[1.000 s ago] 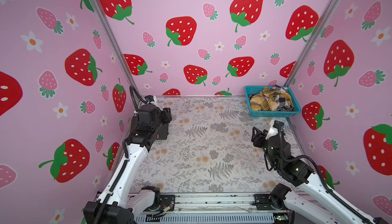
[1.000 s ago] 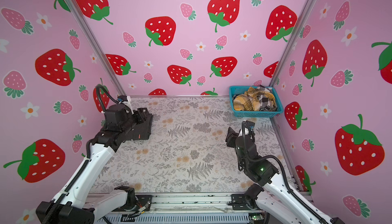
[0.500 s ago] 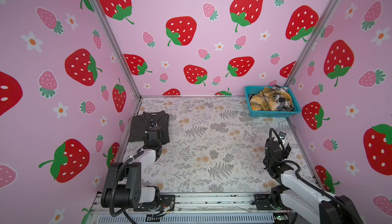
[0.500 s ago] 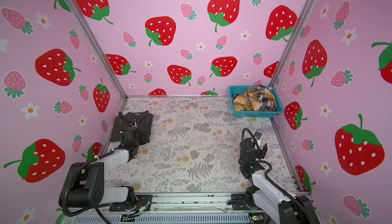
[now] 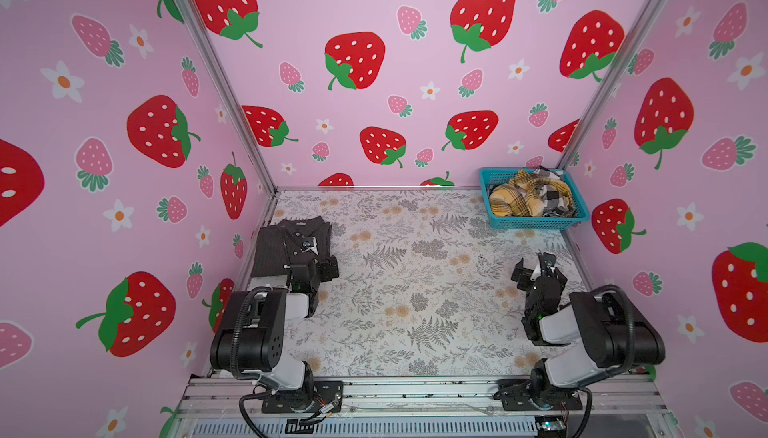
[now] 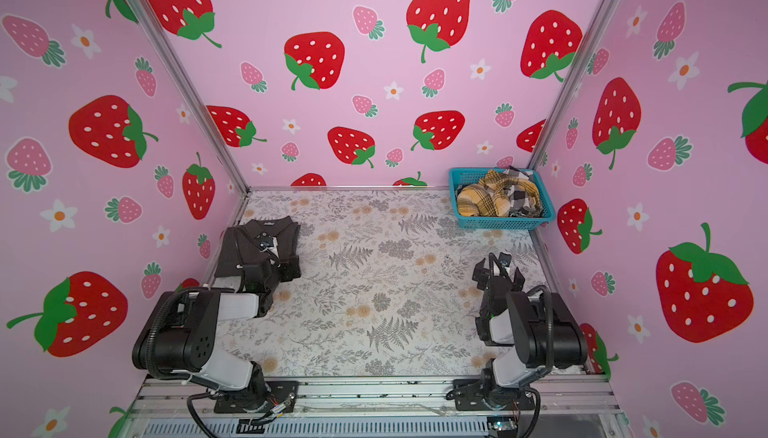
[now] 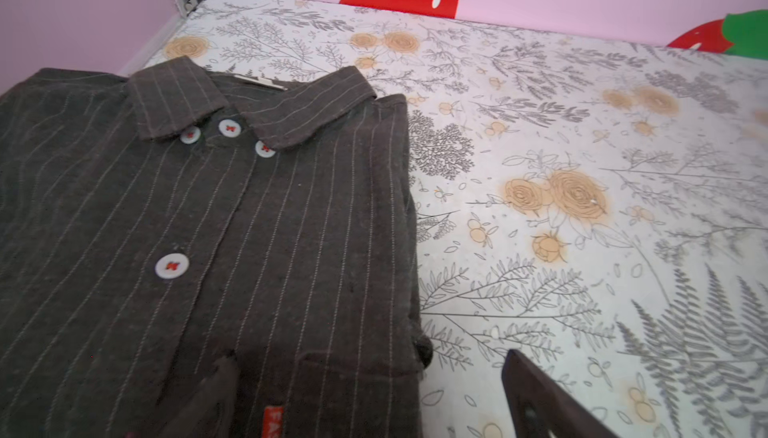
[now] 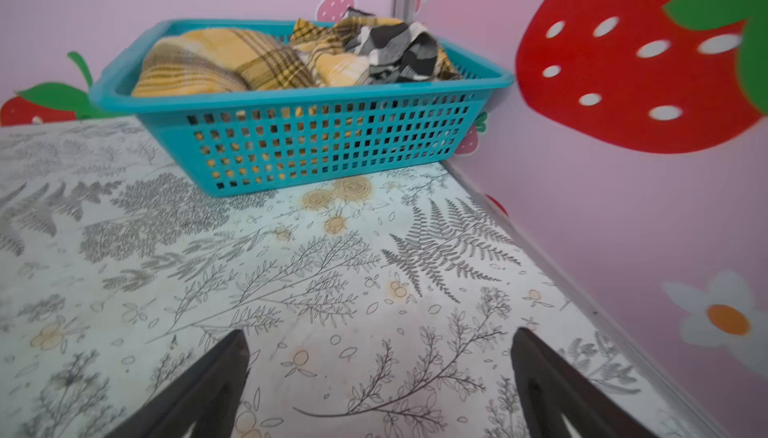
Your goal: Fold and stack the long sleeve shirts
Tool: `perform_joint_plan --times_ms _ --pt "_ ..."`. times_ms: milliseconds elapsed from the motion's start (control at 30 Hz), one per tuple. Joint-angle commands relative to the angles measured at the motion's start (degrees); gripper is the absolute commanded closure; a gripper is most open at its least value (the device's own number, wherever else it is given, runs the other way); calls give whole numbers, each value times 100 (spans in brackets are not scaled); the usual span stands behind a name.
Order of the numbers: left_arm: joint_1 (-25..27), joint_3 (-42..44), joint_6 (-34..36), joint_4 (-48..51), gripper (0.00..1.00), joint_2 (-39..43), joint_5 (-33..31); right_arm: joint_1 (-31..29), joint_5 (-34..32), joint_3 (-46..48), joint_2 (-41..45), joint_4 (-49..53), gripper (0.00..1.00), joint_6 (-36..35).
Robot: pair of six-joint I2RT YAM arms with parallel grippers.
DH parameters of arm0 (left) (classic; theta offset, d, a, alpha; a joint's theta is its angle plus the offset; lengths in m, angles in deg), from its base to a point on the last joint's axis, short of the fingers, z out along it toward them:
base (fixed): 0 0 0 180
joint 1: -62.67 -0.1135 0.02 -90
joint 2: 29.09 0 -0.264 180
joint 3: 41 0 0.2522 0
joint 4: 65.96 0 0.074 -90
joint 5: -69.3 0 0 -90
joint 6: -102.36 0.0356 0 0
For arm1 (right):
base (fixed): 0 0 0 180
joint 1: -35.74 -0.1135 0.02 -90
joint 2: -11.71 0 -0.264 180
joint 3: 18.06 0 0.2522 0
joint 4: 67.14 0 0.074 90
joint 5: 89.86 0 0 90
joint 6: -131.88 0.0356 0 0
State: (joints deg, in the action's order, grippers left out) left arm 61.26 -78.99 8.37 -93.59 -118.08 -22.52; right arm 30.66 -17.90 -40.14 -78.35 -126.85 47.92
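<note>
The flowered table (image 5: 415, 290) spreads under both my arms. My left arm (image 5: 257, 332) is folded low, with its elbow back by the front rail and its forearm reaching forward along the table's left edge. My right arm (image 5: 602, 332) is folded the same way on the right side, its wrist tipped up a little.

The dark charcoal pinstriped shirt (image 5: 286, 245) lies flat in a neat folded rectangle, directly under and ahead of my left pincer (image 5: 309, 270), with its collar at the end farthest from me. The teal mesh basket (image 5: 536, 221) sits well ahead of my right pincer (image 5: 538, 274), in the far corner where two walls meet. The mustard plaid shirt (image 5: 519, 201) is bunched inside it, and the black-and-white check shirt (image 5: 555, 197) is crumpled against the plaid, on the side nearer the corner.

In the left wrist view my left pincer (image 7: 370, 359) is spread wide and grips nothing. One finger is over the shirt's near edge and the other is over bare table just beside it. I cannot tell whether that finger touches the cloth. In the right wrist view my right pincer (image 8: 380, 334) also gapes wide, with only the table's print between its fingers.

Pale buttons (image 7: 171, 266) run down the shirt's placket ahead of my left pincer, and a small orange tab (image 7: 273, 419) shows close by its fingers.
</note>
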Motion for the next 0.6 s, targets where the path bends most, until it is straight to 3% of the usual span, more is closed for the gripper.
perform_joint_plan --times_ms 0,67,100,567 --pt "-18 -238 187 -183 1 -17 276 34 1148 -588 -148 -277 0 -353" --pt "-19 -266 188 -145 1 -23 273 31 1191 -711 31 304 0 -385" --pt "-27 -265 181 -154 1 -39 270 26 1201 -624 -76 -58 0 -365" --pt "135 -183 285 -241 1 31 -41 -54 1044 -645 18 90 0 -448"
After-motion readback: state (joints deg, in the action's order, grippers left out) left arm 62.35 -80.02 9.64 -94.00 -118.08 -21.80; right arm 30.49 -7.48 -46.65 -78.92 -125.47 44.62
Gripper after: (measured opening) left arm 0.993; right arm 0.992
